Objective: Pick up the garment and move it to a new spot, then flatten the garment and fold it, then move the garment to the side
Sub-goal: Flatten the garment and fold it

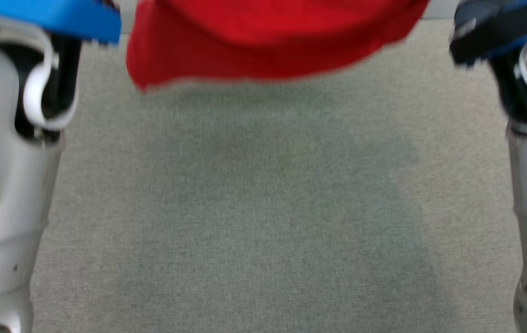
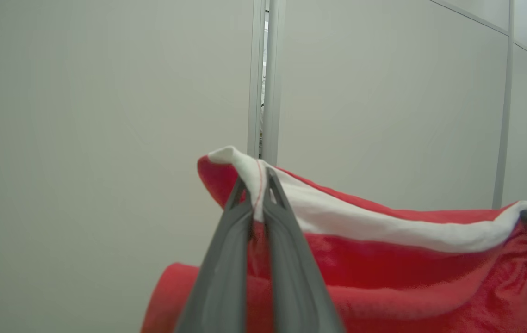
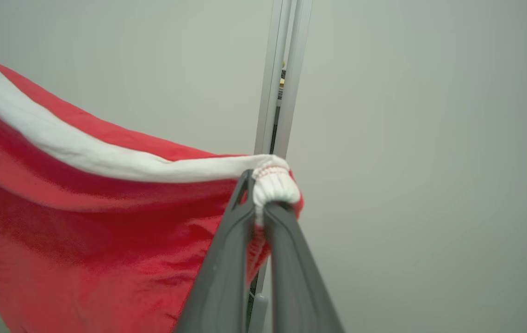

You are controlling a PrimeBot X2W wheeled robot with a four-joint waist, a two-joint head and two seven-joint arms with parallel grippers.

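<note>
Holding the red garment (image 1: 263, 41) up in the air, I have it strung between both arms; my left claw (image 2: 256, 181) is pressed together on one end of its white band (image 2: 360, 224), and my right claw (image 3: 259, 192) pinches the other end, where the band bunches into a small roll; the cloth sags below the band and hangs above the grey surface (image 1: 263, 208), touching nothing that I can see. My worry is the grip: each claw has only a narrow bite of band near its tip, so a sharp swing or a hard pull apart could slide one end free and drop that side in a heap; the head view is blurred, which suggests quick motion, and loose cloth may tuck under itself on landing, making the flattening harder; lowering unevenly would lay it crooked. As for containers, I judge none is involved; the garment rests in nothing but my two claws.
</note>
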